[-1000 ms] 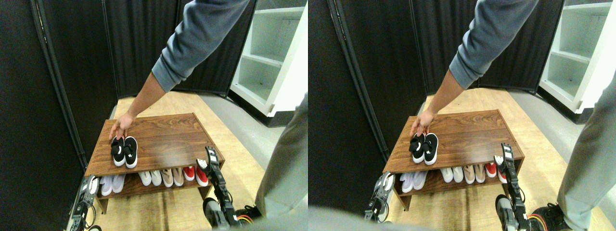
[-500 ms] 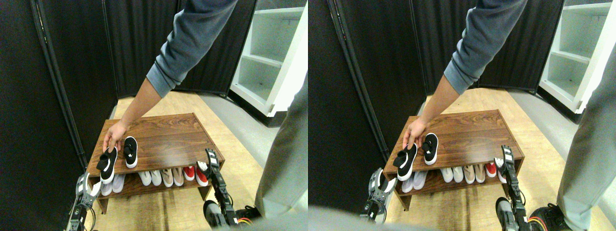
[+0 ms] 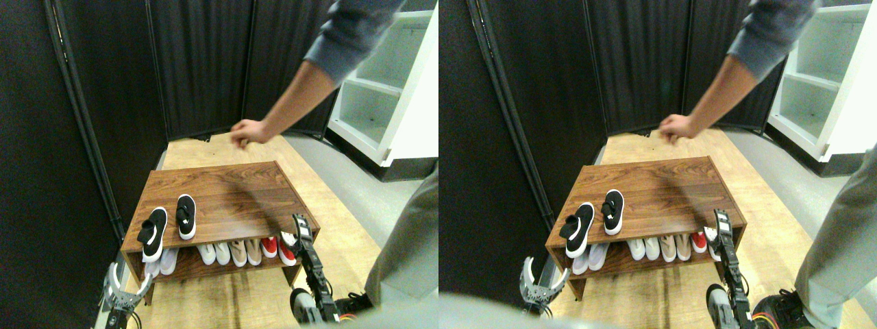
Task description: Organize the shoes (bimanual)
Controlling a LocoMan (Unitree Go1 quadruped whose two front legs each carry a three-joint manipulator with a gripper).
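Black shoes [image 3: 166, 227] on rack top [image 3: 226, 195], left one skewed at front-left edge, apart from its mate, awaiting straightening. Left gripper [image 3: 124, 293] spread wide below that corner. Right gripper [image 3: 300, 229] at front-right edge; jaws unclear. Hand [image 3: 246, 132] raised clear.

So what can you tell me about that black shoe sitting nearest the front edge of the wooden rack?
The black shoe is a small slip-on sneaker with a white sole and a white side mark. It lies flat on the wooden rack's top, at the front left corner, angled with its toe toward the edge. Its mate sits apart, just behind and right. Nothing grips it.
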